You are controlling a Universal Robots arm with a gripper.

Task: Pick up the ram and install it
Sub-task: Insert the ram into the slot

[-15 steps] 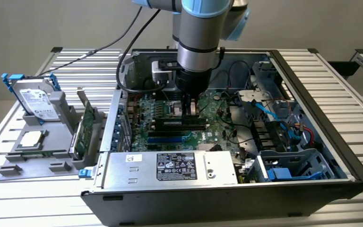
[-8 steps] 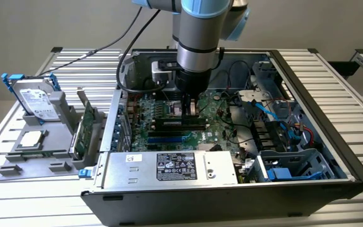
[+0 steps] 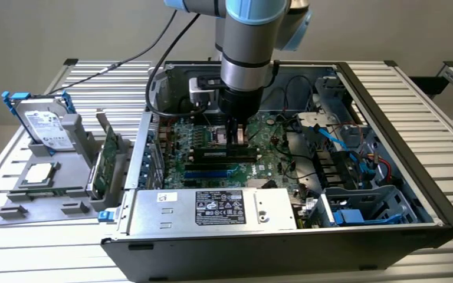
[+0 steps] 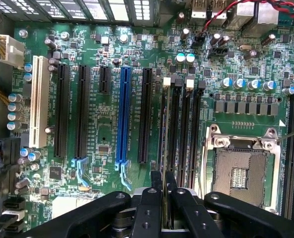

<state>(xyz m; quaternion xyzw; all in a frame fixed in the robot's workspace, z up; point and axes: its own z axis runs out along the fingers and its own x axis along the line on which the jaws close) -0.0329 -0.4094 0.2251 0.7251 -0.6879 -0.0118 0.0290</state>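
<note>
Jaws tight on ram [image 4: 165, 196], edge-on over memory slots [image 4: 184, 129]

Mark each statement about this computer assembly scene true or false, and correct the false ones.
1. The processor socket on the motherboard is empty. True.
2. The hard drive lies inside the computer case. False: it stands on the grey fixture outside the case, at the exterior view's left.
3. One long expansion slot is blue. True.
4. The tool is wide open and holds nothing. False: its fingers are closed on the ram, a thin stick seen edge-on.
5. The tool is inside the case, over the motherboard. True.
</note>
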